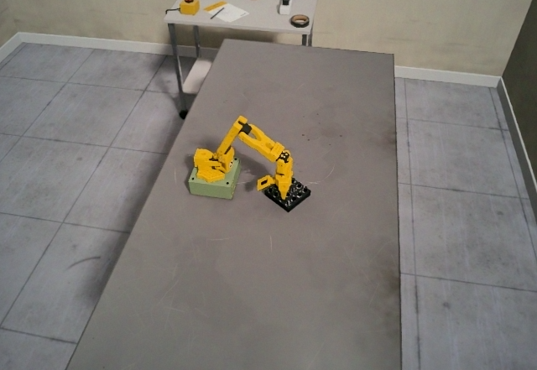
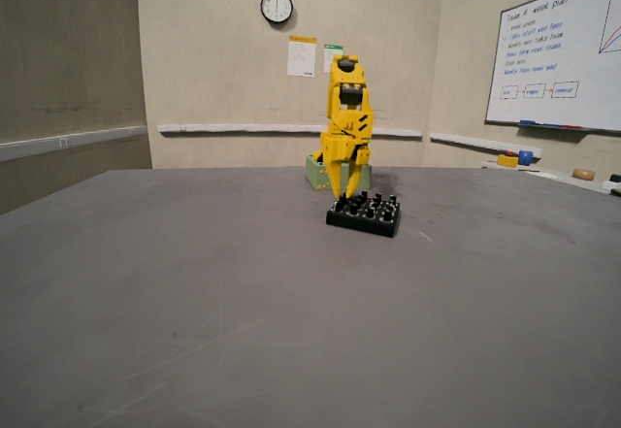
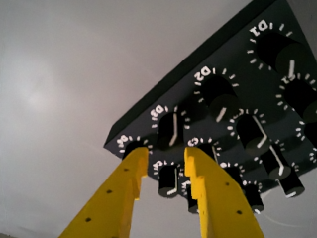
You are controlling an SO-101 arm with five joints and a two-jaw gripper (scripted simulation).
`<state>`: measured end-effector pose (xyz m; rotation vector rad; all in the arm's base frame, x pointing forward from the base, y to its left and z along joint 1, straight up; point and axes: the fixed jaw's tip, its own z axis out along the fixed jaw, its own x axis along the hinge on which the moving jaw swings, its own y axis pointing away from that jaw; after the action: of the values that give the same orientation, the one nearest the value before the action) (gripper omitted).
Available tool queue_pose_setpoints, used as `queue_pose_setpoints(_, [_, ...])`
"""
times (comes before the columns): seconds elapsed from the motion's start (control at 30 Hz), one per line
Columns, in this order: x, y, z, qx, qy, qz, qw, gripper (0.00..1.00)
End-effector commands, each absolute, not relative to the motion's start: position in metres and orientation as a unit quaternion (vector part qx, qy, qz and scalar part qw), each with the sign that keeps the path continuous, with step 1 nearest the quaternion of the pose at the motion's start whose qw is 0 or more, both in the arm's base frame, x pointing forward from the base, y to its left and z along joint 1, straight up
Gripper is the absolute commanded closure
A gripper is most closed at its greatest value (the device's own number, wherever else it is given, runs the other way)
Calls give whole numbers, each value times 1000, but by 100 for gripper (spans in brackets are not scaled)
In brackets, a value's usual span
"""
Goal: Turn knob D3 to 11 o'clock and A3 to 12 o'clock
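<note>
The black knob box (image 1: pixel 290 195) lies on the grey table, right of the arm's base; it also shows in the exterior view (image 2: pixel 363 214) and the wrist view (image 3: pixel 232 126). My gripper (image 3: pixel 164 155) points down at the box's near-left end (image 2: pixel 345 196), its tips just above the knobs. The fingers stand a narrow gap apart, and a small black knob (image 3: pixel 168 178) shows in that gap, below the tips. I cannot tell that they touch it. Knob D3 (image 3: pixel 170 126) lies just beyond the tips, its white pointer nearly straight. The lower rows are partly hidden by the right finger.
The arm's green base block (image 1: pixel 214 179) stands left of the box. A side table (image 1: pixel 242 8) with a cup, tape rolls, paper and a button box stands beyond the table's far end.
</note>
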<state>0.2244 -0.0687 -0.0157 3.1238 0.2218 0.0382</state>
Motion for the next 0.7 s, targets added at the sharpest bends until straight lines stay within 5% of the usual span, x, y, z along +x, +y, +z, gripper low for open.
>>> queue_pose_setpoints(0.0, [221, -65, -25, 997, 74, 1, 0, 90])
queue_pose_setpoints(0.67, [218, -64, -33, 997, 74, 1, 0, 90])
